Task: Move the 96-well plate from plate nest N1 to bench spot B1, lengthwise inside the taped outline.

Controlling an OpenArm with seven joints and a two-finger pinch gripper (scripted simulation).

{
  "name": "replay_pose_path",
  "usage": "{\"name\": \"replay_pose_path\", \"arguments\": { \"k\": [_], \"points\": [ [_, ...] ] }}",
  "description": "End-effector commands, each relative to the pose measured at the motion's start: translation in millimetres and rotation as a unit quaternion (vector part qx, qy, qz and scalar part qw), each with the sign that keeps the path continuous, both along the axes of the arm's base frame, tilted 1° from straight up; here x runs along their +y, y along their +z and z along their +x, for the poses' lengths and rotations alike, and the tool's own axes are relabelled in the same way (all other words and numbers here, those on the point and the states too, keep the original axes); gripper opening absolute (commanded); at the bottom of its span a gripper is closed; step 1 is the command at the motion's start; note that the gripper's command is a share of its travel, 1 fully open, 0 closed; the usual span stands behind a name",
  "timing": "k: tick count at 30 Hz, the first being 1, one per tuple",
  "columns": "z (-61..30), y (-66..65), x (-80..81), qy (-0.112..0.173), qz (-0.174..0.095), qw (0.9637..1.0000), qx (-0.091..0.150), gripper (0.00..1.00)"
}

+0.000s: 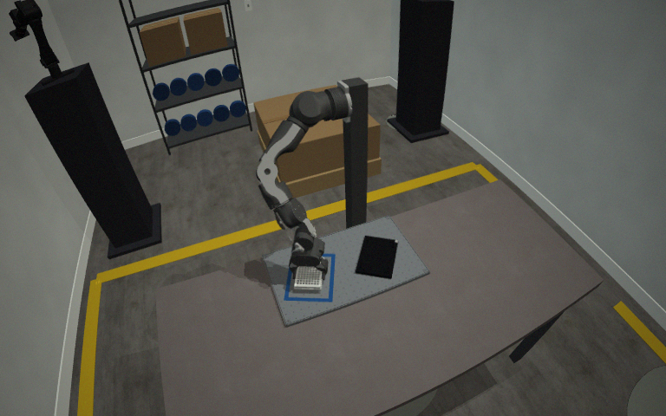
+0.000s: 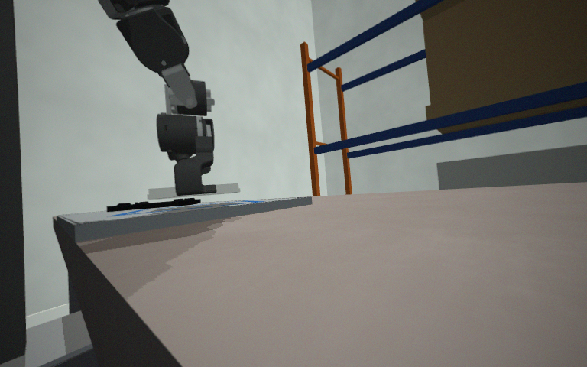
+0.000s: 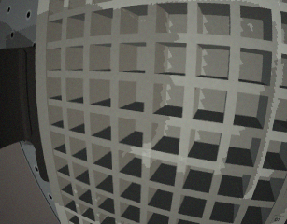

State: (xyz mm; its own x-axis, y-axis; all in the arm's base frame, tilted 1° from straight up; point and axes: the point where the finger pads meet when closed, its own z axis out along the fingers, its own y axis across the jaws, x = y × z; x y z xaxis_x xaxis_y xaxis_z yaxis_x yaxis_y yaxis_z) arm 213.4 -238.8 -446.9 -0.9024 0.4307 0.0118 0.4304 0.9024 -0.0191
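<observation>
From the top view I see the gray mat (image 1: 403, 268) at the far edge of the bench (image 1: 429, 334), about midway along it. On the mat's left part is the blue outline (image 1: 308, 297). My gripper (image 1: 308, 265) is clamped on the well plate (image 1: 308, 279), right way up and level over the outline; from the side, the plate (image 2: 224, 188) hangs just above the mat, not touching. Right of it lies the black nest (image 1: 376, 256).
</observation>
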Motion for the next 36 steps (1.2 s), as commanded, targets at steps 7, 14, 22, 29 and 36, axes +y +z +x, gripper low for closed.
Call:
{"name": "replay_pose_path", "arguments": {
  "k": [7, 14, 22, 29, 36],
  "points": [
    [-0.8, -8.1, 3.3, 0.004, 0.007, 1.0, 0.001, 0.0],
    [-0.8, -8.1, 3.3, 0.004, 0.007, 1.0, 0.001, 0.0],
    [1.3, -4.0, -0.3, 0.002, 0.002, 1.0, 0.0, 0.0],
    [1.3, -4.0, -0.3, 0.002, 0.002, 1.0, 0.0, 0.0],
    [-1.5, -5.2, 1.0, 0.002, 0.001, 1.0, 0.001, 0.0]
  ]
}}
